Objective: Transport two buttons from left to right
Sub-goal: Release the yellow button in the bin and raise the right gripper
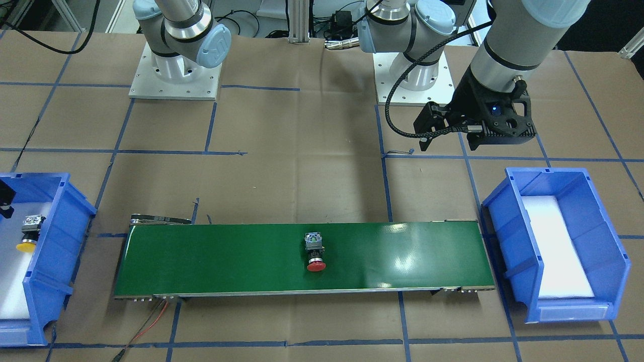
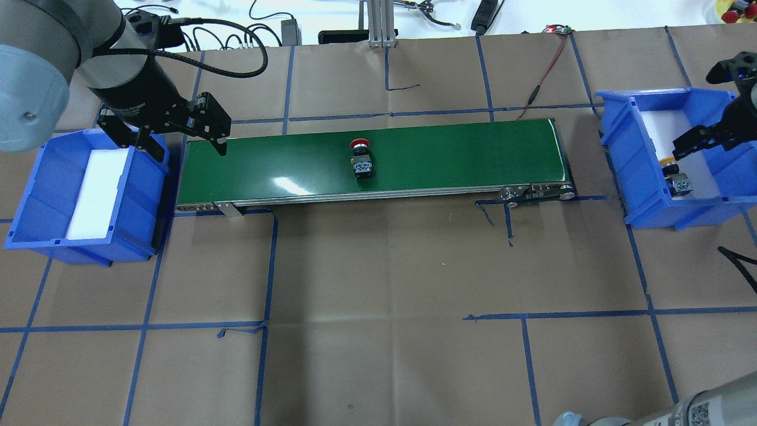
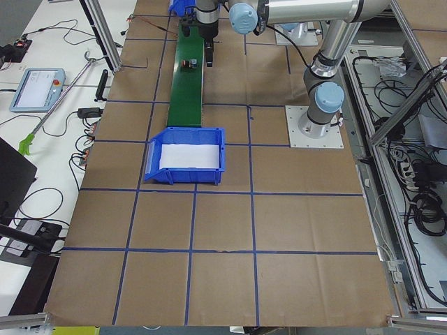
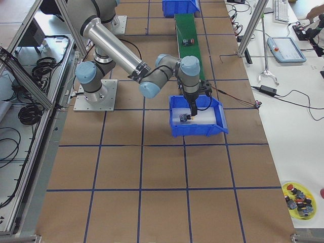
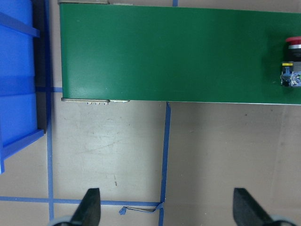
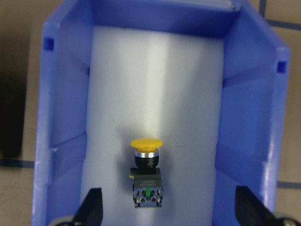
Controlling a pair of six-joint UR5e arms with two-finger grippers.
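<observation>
red button (image 2: 361, 157) lies on its side at the middle of the green belt (image 2: 473, 154), cap pointing away from the robot, well apart from both bins. yellow button (image 6: 146, 172) lies on the white foam (image 6: 155, 84) inside the right blue bin (image 2: 641, 204), which stands on the counter (image 2: 384, 296) just past the belt's right end. right pincer (image 6: 168, 197) hangs over that bin, fingers spread wide and gripping nothing. left pincer (image 2: 190, 149) hovers at the belt's left end beside the left blue bin (image 2: 35, 201), likewise spread and empty.
</observation>
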